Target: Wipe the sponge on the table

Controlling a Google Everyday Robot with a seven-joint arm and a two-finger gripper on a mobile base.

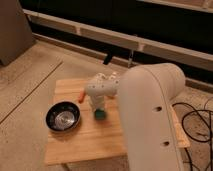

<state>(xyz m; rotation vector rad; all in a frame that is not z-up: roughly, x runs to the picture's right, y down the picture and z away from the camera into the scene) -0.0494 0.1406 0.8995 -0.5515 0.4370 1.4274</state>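
wood table w/ tool at sponge

Just one cam, up high behind the arm, looking down at the table from fairly close; gripper over its middle.
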